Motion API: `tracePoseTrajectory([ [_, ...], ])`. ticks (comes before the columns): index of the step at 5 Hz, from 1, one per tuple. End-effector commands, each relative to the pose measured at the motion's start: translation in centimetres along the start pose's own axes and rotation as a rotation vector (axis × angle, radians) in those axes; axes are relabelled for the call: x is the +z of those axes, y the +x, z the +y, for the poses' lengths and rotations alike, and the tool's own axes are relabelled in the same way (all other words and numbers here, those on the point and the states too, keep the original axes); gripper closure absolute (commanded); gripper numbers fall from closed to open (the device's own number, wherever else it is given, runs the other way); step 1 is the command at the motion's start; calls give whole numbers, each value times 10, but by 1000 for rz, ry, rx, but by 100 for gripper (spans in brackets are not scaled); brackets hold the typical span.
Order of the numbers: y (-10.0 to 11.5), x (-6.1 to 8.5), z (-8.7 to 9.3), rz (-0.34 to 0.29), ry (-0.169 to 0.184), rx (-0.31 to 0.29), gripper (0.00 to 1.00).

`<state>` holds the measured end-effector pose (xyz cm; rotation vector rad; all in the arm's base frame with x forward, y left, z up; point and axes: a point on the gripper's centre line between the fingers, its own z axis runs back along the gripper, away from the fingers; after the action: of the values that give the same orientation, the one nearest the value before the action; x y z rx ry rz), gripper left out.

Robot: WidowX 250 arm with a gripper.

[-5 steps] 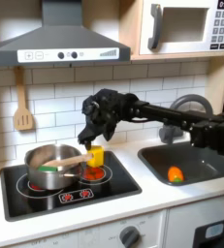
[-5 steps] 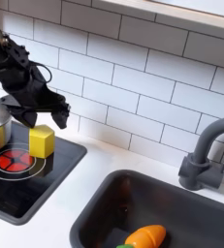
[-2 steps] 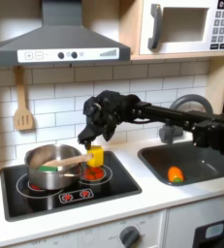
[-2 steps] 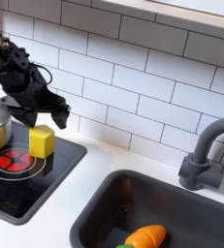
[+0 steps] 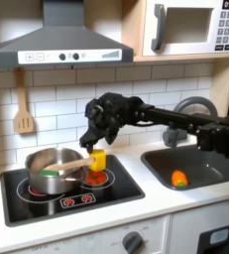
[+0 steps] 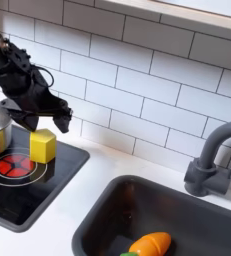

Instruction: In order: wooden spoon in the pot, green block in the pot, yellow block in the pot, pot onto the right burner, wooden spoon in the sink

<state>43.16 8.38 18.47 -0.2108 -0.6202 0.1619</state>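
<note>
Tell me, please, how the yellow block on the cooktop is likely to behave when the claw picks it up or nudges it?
The yellow block looks solid and boxy, so it is probably stiff and should not roll. It rests flat on the right burner, so a nudge would likely slide it across the glossy glass rather than tip it. Its smooth faces may be a little slippery in the claw.

pot [image 5: 53,167] blocks yellow block [image 6: 43,146] on first exterior view's left | cooktop [image 6: 27,195] front free

The steel pot [image 5: 55,166] is sitting on the left ring in the first exterior view, the spoon [image 5: 72,158] leaning over its rim, green block [image 5: 50,174] inside, and the yellow block [image 6: 43,146] standing on the right burner [image 6: 11,166].
</note>
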Motion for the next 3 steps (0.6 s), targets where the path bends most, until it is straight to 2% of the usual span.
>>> tracePoseTrajectory([
  [1,-1,3,6,-6,14,14,0],
  [3,6,3,1,-24,14,-8,0],
])
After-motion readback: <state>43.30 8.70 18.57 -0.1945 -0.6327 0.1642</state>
